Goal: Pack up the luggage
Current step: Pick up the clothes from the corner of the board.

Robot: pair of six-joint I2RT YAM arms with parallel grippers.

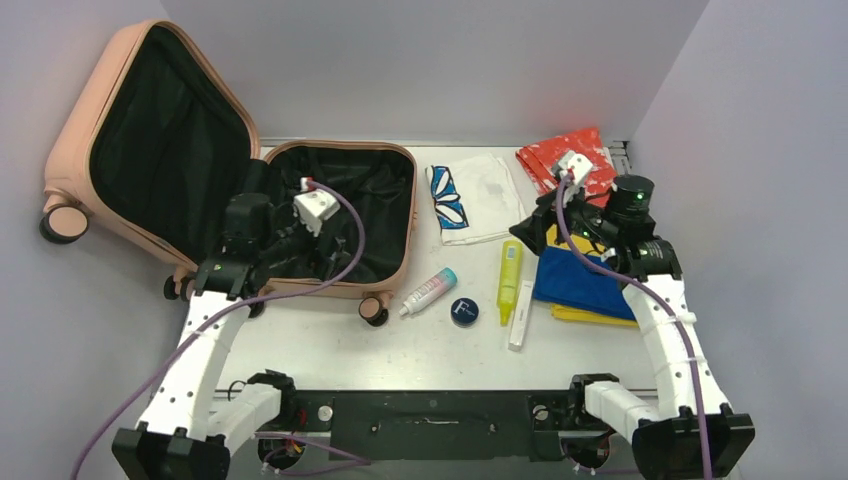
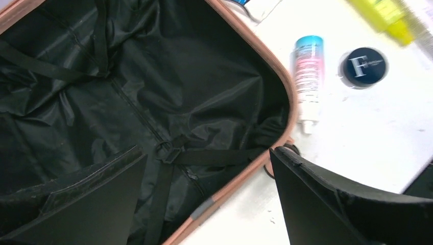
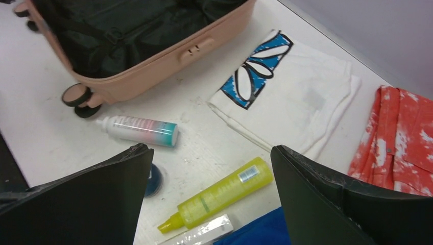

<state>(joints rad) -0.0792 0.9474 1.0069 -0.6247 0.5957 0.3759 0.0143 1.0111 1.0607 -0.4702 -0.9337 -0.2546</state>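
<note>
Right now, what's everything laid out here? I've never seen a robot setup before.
Suitcase: one, pink with black lining, back left, lying open.
Printed cloth: one, white with a blue flower, back middle.
Red cloth: one, red and white, back right.
Blue cloth: one, blue, right, on a yellow cloth.
Yellow bottle: one, yellow, centre.
Spray bottle: one, white, pink and teal, beside the suitcase.
Round tin: one, dark blue, centre front.
White tube: one, white, beside the yellow bottle.
Table: one, white.
Left tool: one, black, open over the suitcase.
Right tool: one, black, open above the table's right side.
</note>
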